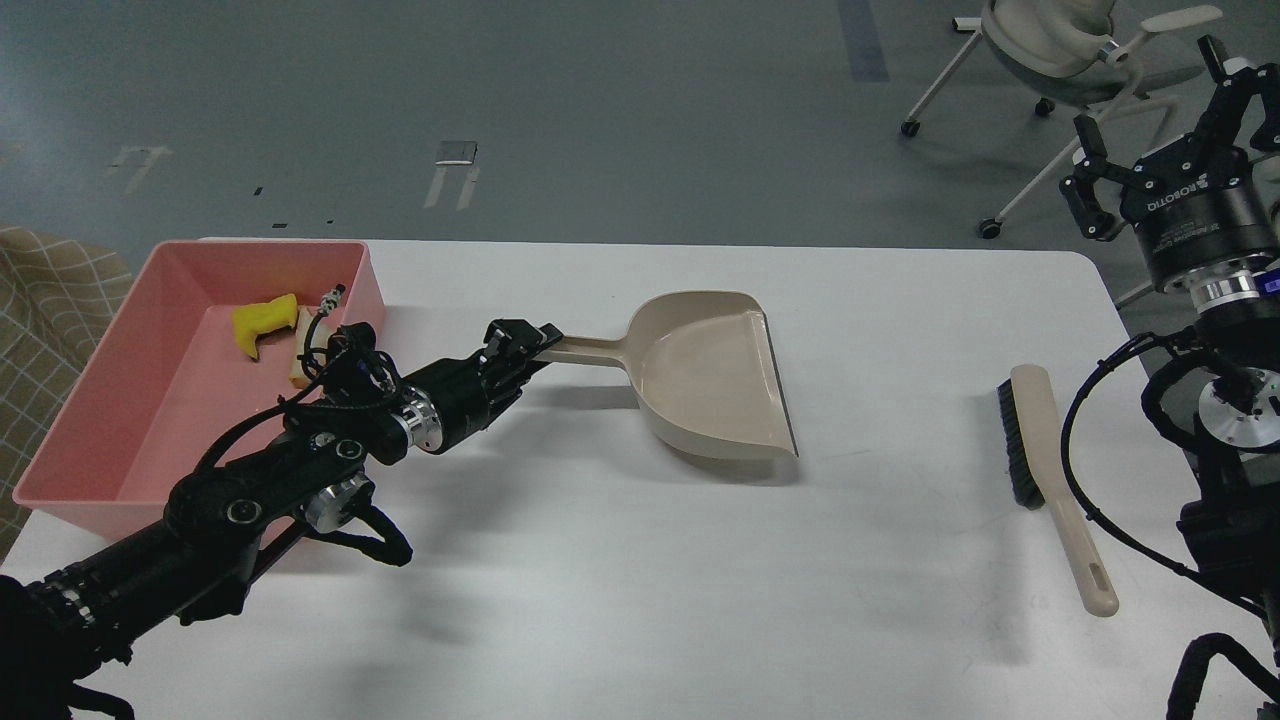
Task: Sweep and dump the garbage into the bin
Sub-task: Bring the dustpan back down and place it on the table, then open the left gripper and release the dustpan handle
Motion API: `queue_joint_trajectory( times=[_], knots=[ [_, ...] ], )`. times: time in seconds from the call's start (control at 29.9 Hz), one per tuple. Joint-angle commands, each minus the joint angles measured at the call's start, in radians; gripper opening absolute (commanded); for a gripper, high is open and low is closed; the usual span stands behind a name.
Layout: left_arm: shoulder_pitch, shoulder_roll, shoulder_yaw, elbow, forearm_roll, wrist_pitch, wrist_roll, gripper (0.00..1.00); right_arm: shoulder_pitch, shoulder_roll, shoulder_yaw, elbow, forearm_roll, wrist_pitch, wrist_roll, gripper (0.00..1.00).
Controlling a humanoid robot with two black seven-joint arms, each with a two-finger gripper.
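The pink bin [120, 400] stands at the table's left. In it lie the yellow scrap [262, 324] and, partly hidden behind my left arm, the pale off-white scrap [300, 370]. My left gripper [528, 342] is shut on the handle of the beige dustpan [712, 375], which rests on the table at the centre, its pan empty. My right gripper [1150, 110] is raised at the far right, off the table's edge, its fingers spread and empty. The beige brush [1050, 475] with black bristles lies on the table at the right.
The white table [640, 580] has rounded far corners. A white office chair [1060, 50] stands on the grey floor behind the right side. A checked beige cloth [50, 290] sits left of the bin.
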Motion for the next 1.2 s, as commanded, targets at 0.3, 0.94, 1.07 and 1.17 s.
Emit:
queue_joint_trajectory(
  times=[0.3, 0.94, 1.07, 1.17],
  knots=[
    [-0.005, 0.097, -0.004, -0.095, -0.005, -0.001, 0.008, 0.79, 0.000, 0.000, 0.000, 0.001, 0.000, 0.000, 0.000, 1.00],
    [-0.041, 0.302, -0.156, -0.254, -0.106, -0.009, 0.002, 0.90, -0.002, -0.023, -0.055, 0.023, -0.005, 0.000, 0.000, 1.00],
    [-0.063, 0.299, -0.277, -0.240, -0.186, -0.035, -0.002, 0.92, 0.015, -0.035, -0.057, 0.027, -0.006, 0.000, -0.005, 1.00],
    [-0.058, 0.292, -0.357, -0.227, -0.247, -0.055, -0.006, 0.95, 0.023, -0.035, -0.057, 0.043, -0.005, 0.000, -0.005, 1.00]
  ],
)
